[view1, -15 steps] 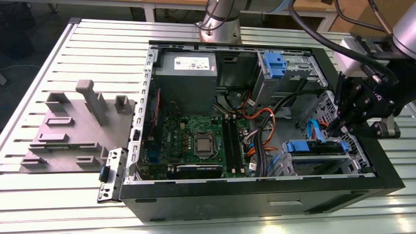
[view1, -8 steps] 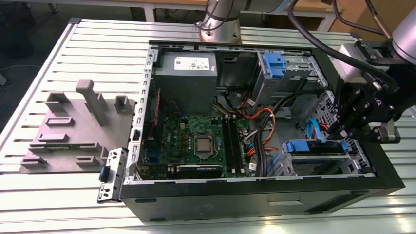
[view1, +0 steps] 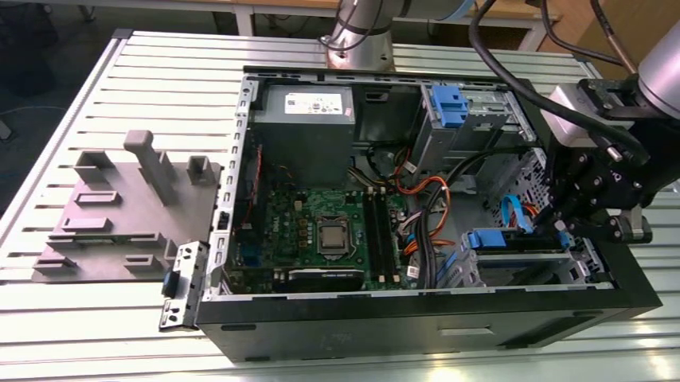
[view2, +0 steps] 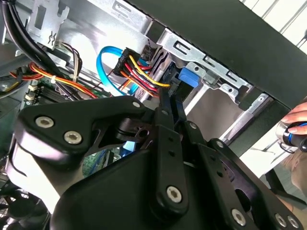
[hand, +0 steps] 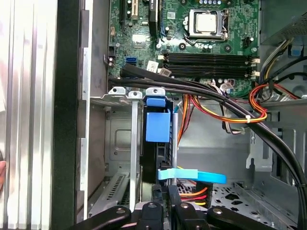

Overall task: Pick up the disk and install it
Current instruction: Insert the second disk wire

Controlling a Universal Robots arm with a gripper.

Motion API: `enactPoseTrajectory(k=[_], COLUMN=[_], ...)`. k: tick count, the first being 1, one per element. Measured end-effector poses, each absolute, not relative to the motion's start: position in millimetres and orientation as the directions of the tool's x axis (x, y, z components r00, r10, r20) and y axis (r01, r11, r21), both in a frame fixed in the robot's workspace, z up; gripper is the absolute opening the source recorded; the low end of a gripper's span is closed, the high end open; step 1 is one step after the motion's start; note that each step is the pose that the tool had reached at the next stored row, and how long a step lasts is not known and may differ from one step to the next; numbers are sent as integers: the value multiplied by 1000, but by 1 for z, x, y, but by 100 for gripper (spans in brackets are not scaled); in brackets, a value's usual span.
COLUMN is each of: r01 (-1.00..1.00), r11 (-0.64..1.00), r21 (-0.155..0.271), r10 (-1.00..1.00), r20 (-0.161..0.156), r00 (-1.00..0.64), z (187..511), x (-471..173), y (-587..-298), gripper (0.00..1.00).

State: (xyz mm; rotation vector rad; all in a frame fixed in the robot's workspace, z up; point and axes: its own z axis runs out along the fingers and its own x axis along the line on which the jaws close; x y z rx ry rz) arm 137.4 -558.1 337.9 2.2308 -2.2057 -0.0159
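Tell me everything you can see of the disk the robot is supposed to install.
The disk stands on edge in a slot of the metal drive cage at a corner of the open computer case. Mostly its blue plastic rail and tab show, with a dark edge beneath. A light-blue cable and a red, yellow and black wire bundle sit at its near end. The gripper is right at that end, its fingers close together.

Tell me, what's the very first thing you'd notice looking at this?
The big open computer case on the slatted table, with its green motherboard showing in the middle. Next, the black end effector reaching into the case at the exterior view's right, by the blue-railed disk sitting in its metal bay. A bunch of orange, red and yellow wires runs nearby.
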Motion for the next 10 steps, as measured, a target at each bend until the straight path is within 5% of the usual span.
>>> enactPoseTrajectory(k=[10], r01=[-1000], r11=[-12], r21=[10], r10=[-1000], r20=[-5], r00=[12], z=[337], x=[137], y=[-558], gripper=[17])
